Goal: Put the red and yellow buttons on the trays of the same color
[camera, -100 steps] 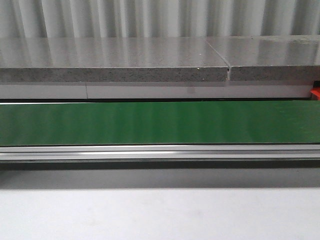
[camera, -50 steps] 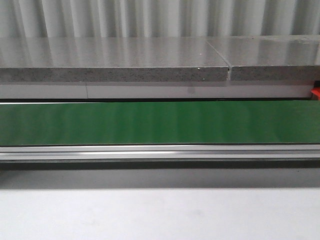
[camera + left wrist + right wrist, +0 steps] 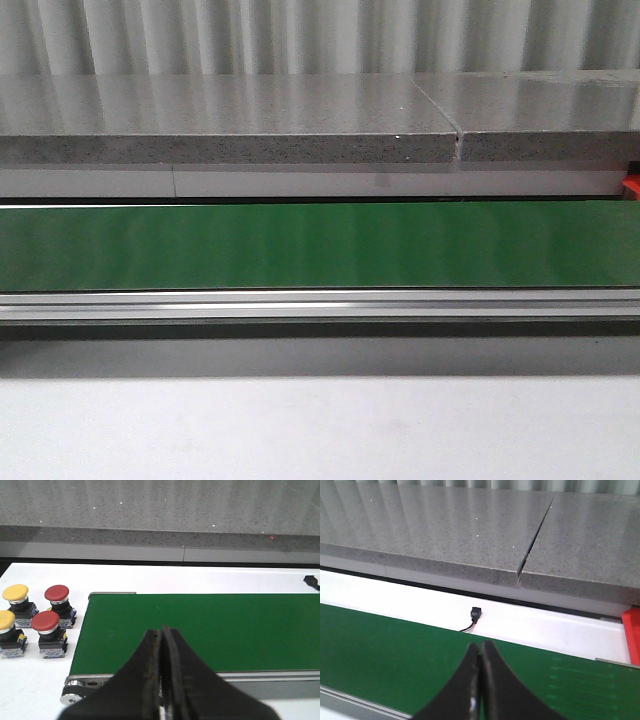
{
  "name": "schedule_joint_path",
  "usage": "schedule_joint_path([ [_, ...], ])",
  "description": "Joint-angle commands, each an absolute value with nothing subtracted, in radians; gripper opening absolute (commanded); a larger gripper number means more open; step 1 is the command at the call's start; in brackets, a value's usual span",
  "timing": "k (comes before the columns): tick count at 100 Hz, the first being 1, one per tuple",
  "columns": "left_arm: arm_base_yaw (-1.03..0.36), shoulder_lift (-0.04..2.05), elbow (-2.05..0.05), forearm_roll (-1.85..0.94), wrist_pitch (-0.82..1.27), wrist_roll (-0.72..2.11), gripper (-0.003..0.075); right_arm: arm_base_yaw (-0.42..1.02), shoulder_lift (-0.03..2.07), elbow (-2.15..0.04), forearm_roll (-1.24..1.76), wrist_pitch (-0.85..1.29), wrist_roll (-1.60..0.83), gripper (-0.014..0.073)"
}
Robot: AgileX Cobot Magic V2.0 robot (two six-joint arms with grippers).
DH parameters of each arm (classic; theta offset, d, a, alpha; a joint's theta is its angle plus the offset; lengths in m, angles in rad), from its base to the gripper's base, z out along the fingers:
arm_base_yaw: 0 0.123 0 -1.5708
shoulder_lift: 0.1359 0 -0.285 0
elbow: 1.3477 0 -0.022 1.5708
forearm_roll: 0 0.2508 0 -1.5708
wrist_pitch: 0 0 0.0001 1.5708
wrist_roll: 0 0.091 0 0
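Note:
In the left wrist view two red buttons (image 3: pixel 56 593) (image 3: pixel 46 622) and two yellow buttons (image 3: pixel 15 592) (image 3: pixel 5 619) stand on black bases on the white table, just off the end of the green belt (image 3: pixel 210 630). My left gripper (image 3: pixel 161 631) is shut and empty, over the belt's near edge, some way from the buttons. My right gripper (image 3: pixel 481 647) is shut and empty over the green belt (image 3: pixel 395 650). A red tray's edge (image 3: pixel 633 635) shows past the belt's other end, also in the front view (image 3: pixel 630 187). No yellow tray is in view.
The green conveyor belt (image 3: pixel 320 245) runs across the front view with an aluminium rail (image 3: pixel 320 303) in front. A grey stone ledge (image 3: pixel 230 135) lies behind it. A small black connector with wires (image 3: pixel 475 614) lies on the white strip beyond the belt.

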State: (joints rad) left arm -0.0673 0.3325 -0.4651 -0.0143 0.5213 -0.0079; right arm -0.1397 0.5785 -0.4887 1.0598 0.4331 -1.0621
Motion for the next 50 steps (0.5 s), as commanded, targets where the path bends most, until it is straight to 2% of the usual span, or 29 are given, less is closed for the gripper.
schedule_joint_path([
  [1, -0.075, 0.34, -0.493, -0.02, 0.45, -0.009, -0.0002, -0.138, 0.576, -0.513, 1.087, 0.409, -1.069, -0.0068],
  [11, -0.075, 0.34, -0.493, -0.02, 0.45, -0.009, 0.0108, -0.138, 0.576, -0.513, 1.087, 0.409, -1.069, -0.0068],
  [28, -0.075, 0.34, -0.493, -0.014, 0.452, -0.009, 0.0454, -0.138, 0.576, -0.513, 1.087, 0.409, -1.069, -0.0068],
  [33, -0.075, 0.34, -0.493, -0.014, 0.452, -0.009, 0.0529, -0.138, 0.576, -0.513, 1.087, 0.411, -1.069, -0.0068],
  [40, -0.075, 0.34, -0.493, -0.014, 0.449, -0.009, 0.0573, -0.138, 0.576, -0.513, 1.087, 0.411, -1.069, -0.0068],
  [50, -0.075, 0.34, -0.493, -0.014, 0.446, -0.009, 0.0565, -0.138, 0.576, -0.513, 1.087, 0.411, -1.069, -0.0068],
])
